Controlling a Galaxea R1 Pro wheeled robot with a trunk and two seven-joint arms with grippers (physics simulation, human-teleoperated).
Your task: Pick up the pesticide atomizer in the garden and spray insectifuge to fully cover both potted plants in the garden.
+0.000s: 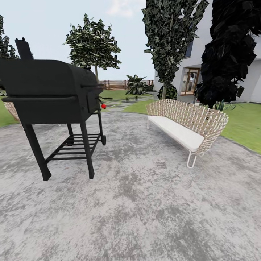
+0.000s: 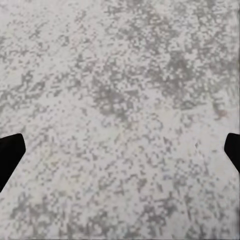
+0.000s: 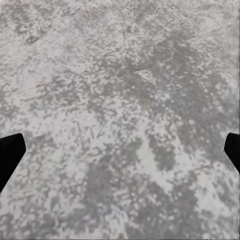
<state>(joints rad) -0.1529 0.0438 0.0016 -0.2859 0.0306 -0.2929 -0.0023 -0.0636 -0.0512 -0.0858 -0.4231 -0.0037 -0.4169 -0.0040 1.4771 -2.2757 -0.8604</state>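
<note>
- Left gripper [image 2: 120,150] and right gripper [image 3: 120,150]: fingers wide apart, empty, over mottled paving [image 1: 145,203].
- Transit step, by my reckoning: atomizer unsighted.
- Next: drive between grill [image 1: 50,90] and wicker sofa [image 1: 188,123] toward lawn [image 1: 243,123].

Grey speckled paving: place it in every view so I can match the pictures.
Head view: paving spans the lower half, under the black grill and wicker bench.
Left wrist view: paving behind the open left pincer.
Right wrist view: paving behind the open right pincer.
Shared landmark: the paving's mottled grey speckle.
</note>
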